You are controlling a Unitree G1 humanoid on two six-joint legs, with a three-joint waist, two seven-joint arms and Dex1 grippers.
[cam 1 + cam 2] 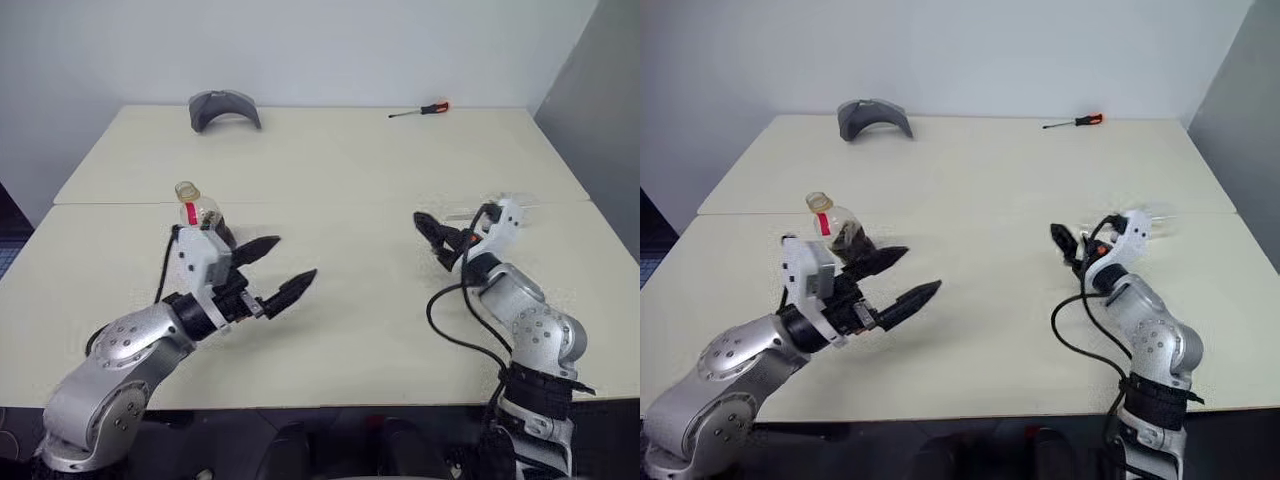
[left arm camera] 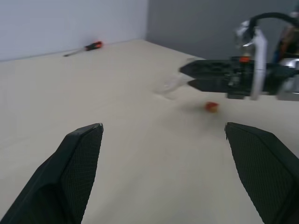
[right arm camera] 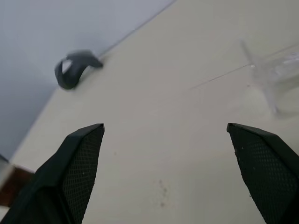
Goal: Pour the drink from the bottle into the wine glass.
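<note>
- Head views: the left end effector (image 1: 283,267) hangs spread and empty over the surface (image 1: 340,170); the bottle (image 1: 200,213), uncapped, with dark drink (image 1: 852,240) low inside, stands just behind it.
- The right end effector (image 1: 433,236) is spread too, the wine glass (image 1: 1150,219) lying just beyond it.
- Left wrist view: a small red-yellow cap (image 2: 211,107) lies ahead, beneath the right end effector.
- Right wrist view: the glass lies ahead beside one finger (image 3: 264,161).
</note>
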